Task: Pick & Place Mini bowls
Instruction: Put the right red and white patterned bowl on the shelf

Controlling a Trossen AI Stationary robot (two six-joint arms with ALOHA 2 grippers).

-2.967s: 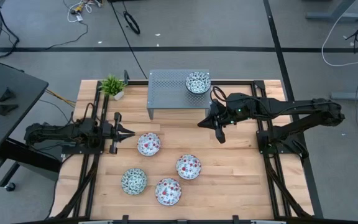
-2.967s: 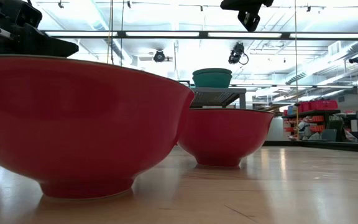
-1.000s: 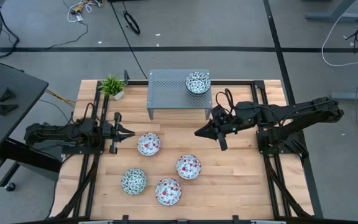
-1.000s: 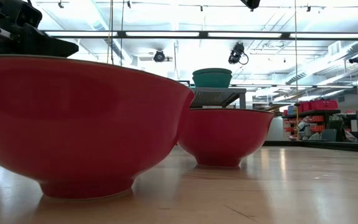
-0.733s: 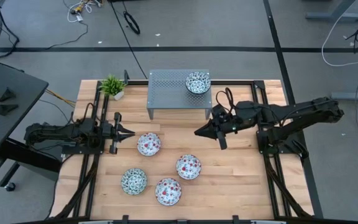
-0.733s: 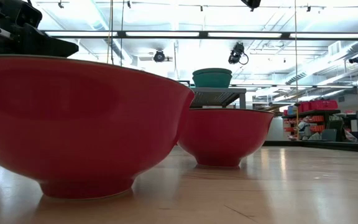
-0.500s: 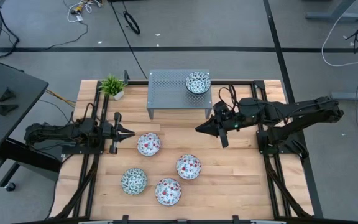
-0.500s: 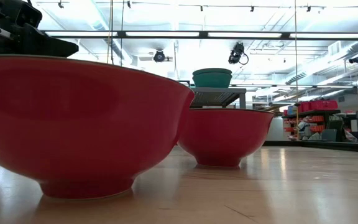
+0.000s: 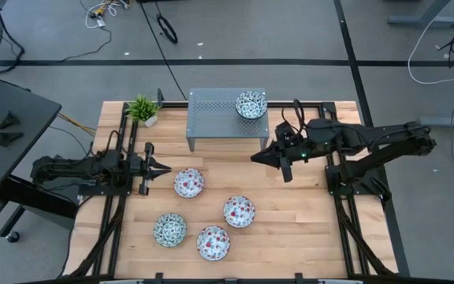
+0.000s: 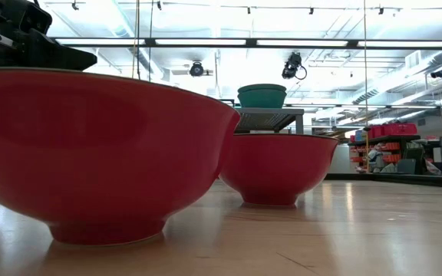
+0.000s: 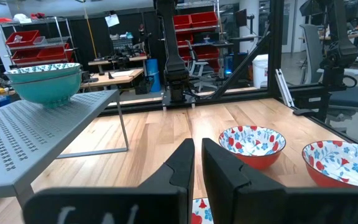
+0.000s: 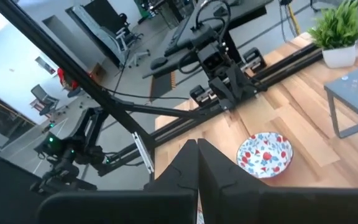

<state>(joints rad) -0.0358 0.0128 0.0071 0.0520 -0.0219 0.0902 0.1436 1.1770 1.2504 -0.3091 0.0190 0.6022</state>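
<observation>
Three red-patterned mini bowls (image 9: 188,183) (image 9: 239,211) (image 9: 213,243) and a green-patterned one (image 9: 169,229) rest on their feet on the wooden table. Two nested green bowls sit on the right end of the grey perforated stand (image 9: 219,118); the left wrist view shows these bowls (image 11: 45,81) on the stand top. My right gripper (image 9: 254,158) hangs shut and bare, high over the table in front of the stand, right of the nearest red bowl (image 12: 265,154). My left gripper (image 9: 166,166) waits level at the table's left, shut, just left of that bowl.
A small potted plant (image 9: 143,109) stands at the far left corner, beside the stand. Black frame rails (image 9: 345,197) run along both sides of the table. In the low view two red bowls (image 10: 106,153) (image 10: 278,169) fill the foreground. Bare wood lies right of the bowls.
My right gripper, still shut and bare, has risen and drawn a little toward the table's far right, leaving the top of the low view. The bowls and the left arm have kept still.
</observation>
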